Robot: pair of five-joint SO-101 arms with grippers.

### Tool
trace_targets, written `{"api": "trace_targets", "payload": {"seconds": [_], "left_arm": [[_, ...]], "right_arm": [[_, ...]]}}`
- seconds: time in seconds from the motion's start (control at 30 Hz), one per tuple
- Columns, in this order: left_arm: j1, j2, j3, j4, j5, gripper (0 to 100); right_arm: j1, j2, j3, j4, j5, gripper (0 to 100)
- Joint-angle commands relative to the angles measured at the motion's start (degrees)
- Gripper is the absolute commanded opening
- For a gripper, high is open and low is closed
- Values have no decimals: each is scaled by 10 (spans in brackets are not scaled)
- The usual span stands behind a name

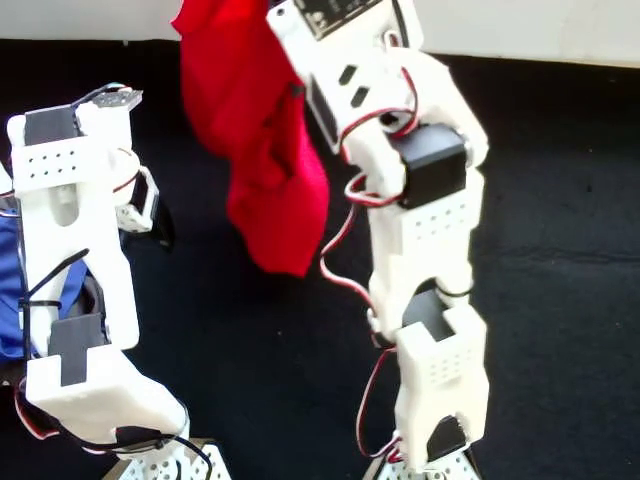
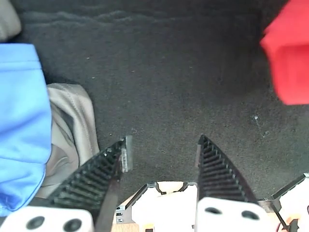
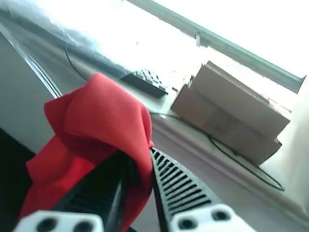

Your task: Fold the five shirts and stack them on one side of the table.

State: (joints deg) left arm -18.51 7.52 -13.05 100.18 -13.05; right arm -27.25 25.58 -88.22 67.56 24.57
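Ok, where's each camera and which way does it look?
High view: above, looking down at the black table; both arms show.
Left wrist view: on left arm, facing table and blue shirt; open left gripper shows.
Right wrist view: on right arm, facing cardboard boxes; right gripper clamps red shirt.
All three share the red shirt.

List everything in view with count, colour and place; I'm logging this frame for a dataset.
red shirt: one, red, hanging from the right pincer above the table
blue shirt: one, blue, on the table beside the left pincer
grey shirt: one, grey, partly under the blue shirt
table: one, black cover
cardboard boxes: two, brown, stacked behind the table
left pincer: one, black fingers, open over bare table
right pincer: one, black fingers, shut on the red shirt
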Motion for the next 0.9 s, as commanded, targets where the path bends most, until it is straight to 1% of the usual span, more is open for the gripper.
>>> {"api": "trace_targets", "payload": {"seconds": [0.0,0.17,0.3,0.37,0.47,0.63,0.77,0.87], "left_arm": [[46,-26,-3,6,4,220],[116,-22,-2,-2,4,220],[171,-22,5,-27,4,220],[196,-22,28,-64,5,221],[225,-22,76,-142,47,223],[256,-22,157,-288,120,300],[289,-15,204,-396,124,301],[291,32,210,-467,124,289]], "right_arm": [[54,7,45,58,4,5],[99,86,141,156,4,5],[125,162,165,174,4,5],[139,193,144,174,4,5],[160,228,90,174,4,5],[191,266,3,181,4,5],[199,287,-39,221,4,5],[198,298,-70,255,4,5]]}}
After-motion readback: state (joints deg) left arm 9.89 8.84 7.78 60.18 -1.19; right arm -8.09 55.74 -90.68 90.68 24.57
